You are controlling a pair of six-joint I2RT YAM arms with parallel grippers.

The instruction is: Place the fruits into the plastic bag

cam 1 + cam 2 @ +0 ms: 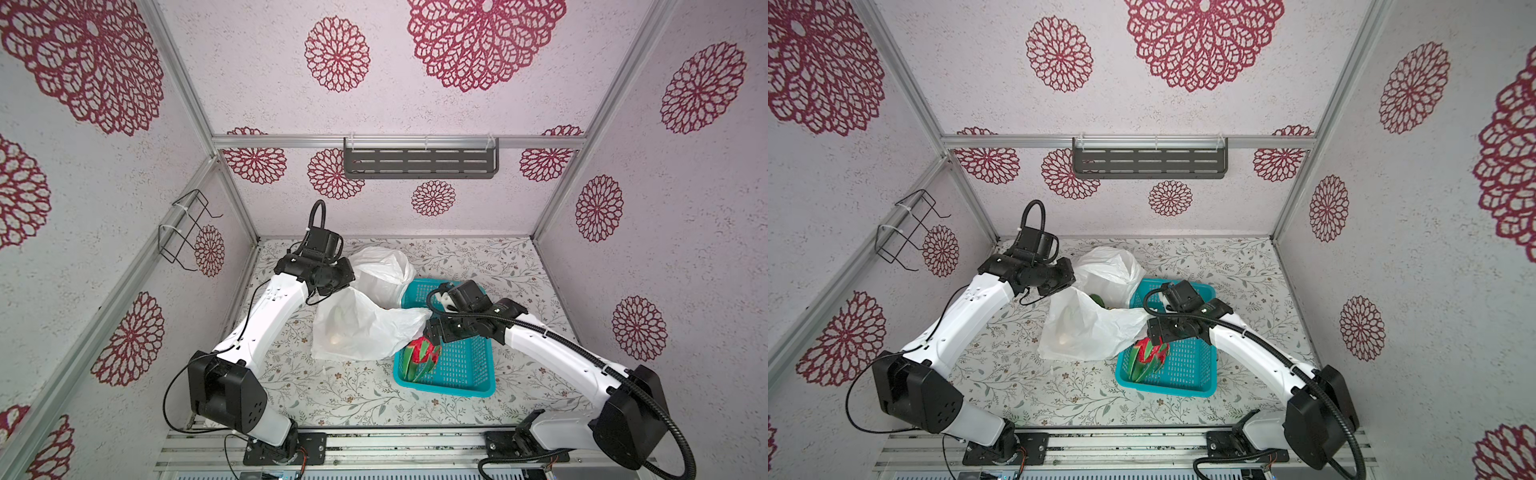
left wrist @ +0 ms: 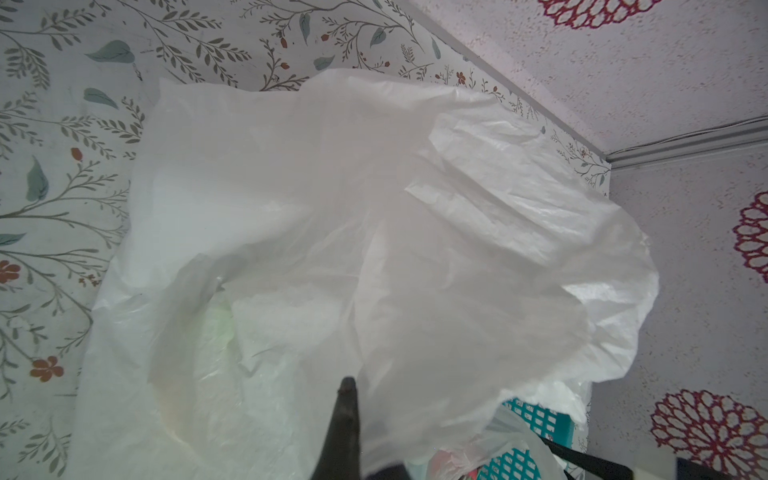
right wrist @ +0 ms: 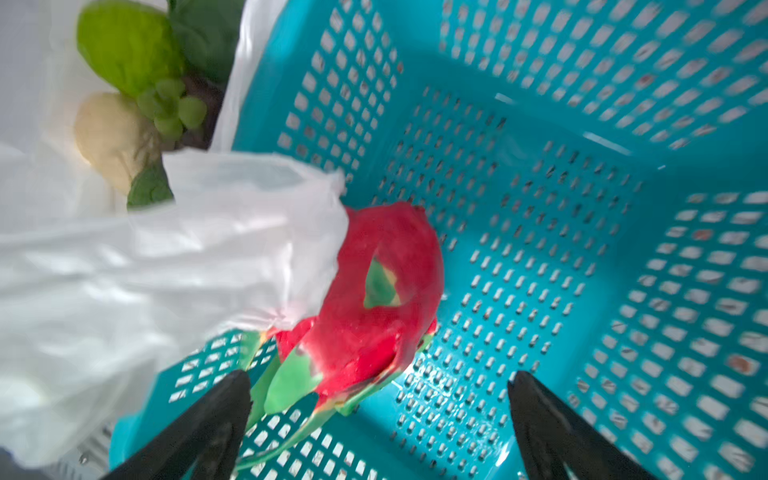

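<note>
The translucent white plastic bag [image 1: 365, 328] [image 1: 1088, 328] lies left of the teal basket [image 1: 457, 365], and its edge drapes over the basket's left rim. My left gripper [image 2: 353, 382] is shut on the bag's film [image 2: 374, 208] and holds it up; only one finger shows. A red dragon fruit [image 1: 424, 353] [image 3: 382, 282] with green scales lies in the basket's near left corner, partly under the bag's edge. My right gripper [image 3: 380, 390] [image 1: 430, 330] hangs open just above it and holds nothing. Inside the bag's mouth sit green fruits [image 3: 129, 50] and a pale one [image 3: 108, 133].
The basket [image 3: 540, 208] holds nothing else that I can see. A grey shelf [image 1: 419, 162] hangs on the back wall and a wire rack [image 1: 187, 232] on the left wall. The floral tabletop [image 1: 353, 399] ends at a metal rail in front.
</note>
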